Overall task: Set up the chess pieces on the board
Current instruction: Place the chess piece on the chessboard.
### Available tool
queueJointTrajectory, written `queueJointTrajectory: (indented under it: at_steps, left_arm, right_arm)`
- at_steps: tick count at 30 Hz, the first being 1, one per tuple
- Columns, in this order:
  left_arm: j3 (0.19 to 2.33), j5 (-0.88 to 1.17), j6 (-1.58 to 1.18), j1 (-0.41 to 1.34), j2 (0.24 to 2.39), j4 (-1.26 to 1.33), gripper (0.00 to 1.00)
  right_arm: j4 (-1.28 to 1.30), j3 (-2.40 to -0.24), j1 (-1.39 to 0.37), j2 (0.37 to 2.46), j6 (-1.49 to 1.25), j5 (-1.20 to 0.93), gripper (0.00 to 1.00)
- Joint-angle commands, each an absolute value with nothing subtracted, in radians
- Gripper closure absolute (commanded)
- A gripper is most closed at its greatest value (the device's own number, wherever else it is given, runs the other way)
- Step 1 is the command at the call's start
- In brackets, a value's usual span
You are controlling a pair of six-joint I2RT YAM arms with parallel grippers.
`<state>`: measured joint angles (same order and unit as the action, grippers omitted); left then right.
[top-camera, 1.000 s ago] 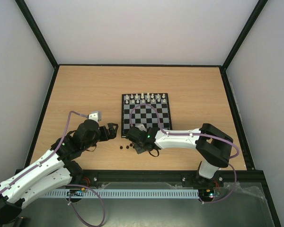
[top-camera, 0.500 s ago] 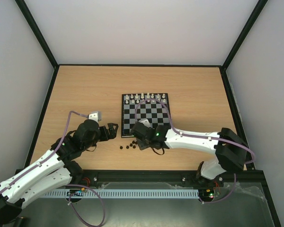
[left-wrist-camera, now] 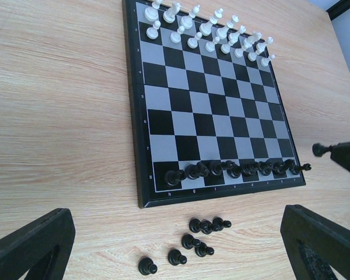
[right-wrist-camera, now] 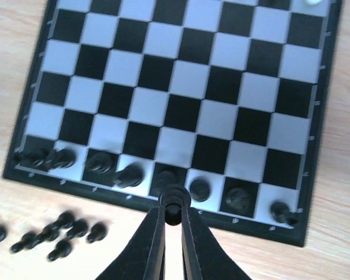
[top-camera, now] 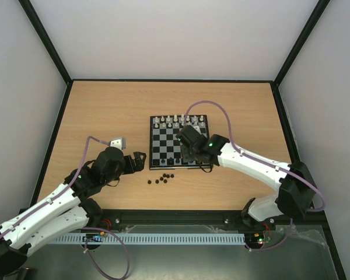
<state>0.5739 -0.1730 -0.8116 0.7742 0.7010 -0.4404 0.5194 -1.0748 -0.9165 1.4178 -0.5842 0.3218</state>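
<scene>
Over the chessboard (top-camera: pixel 163 143) in the top view, the right gripper (top-camera: pixel 183 139) hovered above the middle ranks, though what it carried was too small to tell from up there. The left gripper (top-camera: pixel 139 157) waited just off the board's left edge with its jaws wide apart and nothing between them. White pieces (top-camera: pixel 178 121) filled the far two rows, a line of black pieces (top-camera: pixel 172 161) stood on the nearest row, and a little cluster of loose black pieces (top-camera: pixel 161 178) lay on the table (top-camera: pixel 105 105) just in front of the board. From the left wrist, the same picture came up closer: both wide-spread fingers (left-wrist-camera: pixel 35 245) framed the view, eight black men stood along the near rank, the rank beyond them was bare, and seven spare pieces sat on the wood beside the rim. At the right edge, a small round-headed pawn (left-wrist-camera: pixel 319 149) poked out from the other arm's fingertips. From the right wrist, it was plain: the jaws were pinched tight on that black pawn, held in the air above the near edge of the board. By my reckoning, the pawn row was only getting started. The next move called for lowering it upright onto a square of that empty second rank, clear of the back-row men, then letting go cleanly.
</scene>
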Motion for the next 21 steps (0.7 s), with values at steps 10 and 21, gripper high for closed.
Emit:
queueJointTrajectory:
  at_steps: [10, 21]
  left_arm:
    - [0.597, -0.172, -0.795, 0.778, 0.698, -0.443, 0.0]
    - [0.588, -0.17, -0.788, 0.779, 0.698, -0.439, 0.0]
  right_arm:
    - [0.593, -1.052, -0.66, 1.463, -0.5, 0.293, 0.91]
    - [0.537, -0.986, -0.614, 1.502, -0.484, 0.244, 0.91]
